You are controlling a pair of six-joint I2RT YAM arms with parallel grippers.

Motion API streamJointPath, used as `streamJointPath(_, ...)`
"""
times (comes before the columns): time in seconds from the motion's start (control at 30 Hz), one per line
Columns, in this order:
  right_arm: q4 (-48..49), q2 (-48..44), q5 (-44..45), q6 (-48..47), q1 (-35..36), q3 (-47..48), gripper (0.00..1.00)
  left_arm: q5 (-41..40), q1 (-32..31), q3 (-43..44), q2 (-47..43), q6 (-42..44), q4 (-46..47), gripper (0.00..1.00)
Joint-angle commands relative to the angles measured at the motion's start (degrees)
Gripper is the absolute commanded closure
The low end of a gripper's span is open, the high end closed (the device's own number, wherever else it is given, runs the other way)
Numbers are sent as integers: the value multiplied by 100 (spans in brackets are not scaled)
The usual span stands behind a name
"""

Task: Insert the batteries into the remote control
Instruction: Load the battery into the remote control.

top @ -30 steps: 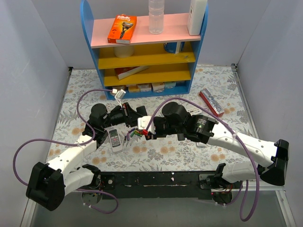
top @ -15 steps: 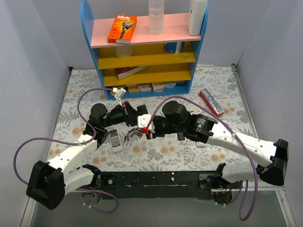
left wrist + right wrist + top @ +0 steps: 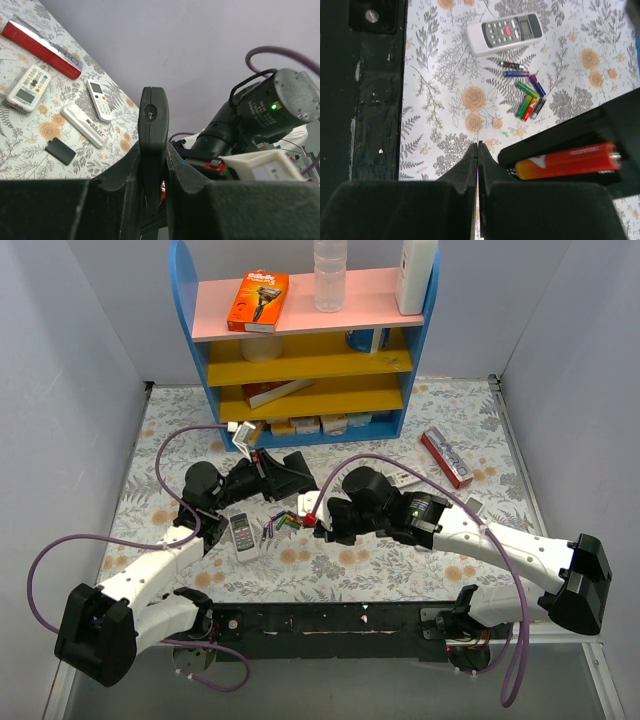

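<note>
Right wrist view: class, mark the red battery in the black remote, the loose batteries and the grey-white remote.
red battery (image 3: pixel 570 159), right wrist view, mid-body
loose batteries (image 3: pixel 527 90), right wrist view, green cell
grey-white remote (image 3: pixel 504 32), right wrist view, button face

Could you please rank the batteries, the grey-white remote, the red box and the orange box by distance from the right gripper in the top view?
From the right gripper:
1. batteries, just to its left.
2. grey-white remote, further left.
3. red box, toward the back right.
4. orange box, up on the top shelf.
</note>
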Motion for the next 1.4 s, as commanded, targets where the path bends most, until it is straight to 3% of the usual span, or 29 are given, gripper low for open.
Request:
streamJointPath(0.0, 57, -159, -409, 82, -25, 665, 99, -127, -25, -234, -62, 99, 109, 100)
streamJointPath(0.27, -303, -273, -621, 38, -25, 1247, 90, -531, -17, -560, 79, 283, 39, 100)
streamJointPath(0.57, -480, -475, 574, -428, -104, 1028, 72, -321, -17, -366, 132, 371, -85, 100)
streamJointPath(1.37, -260, -54, 109, -700, -306, 984, 71, 215, -17, 91, 272, 503, -278, 100)
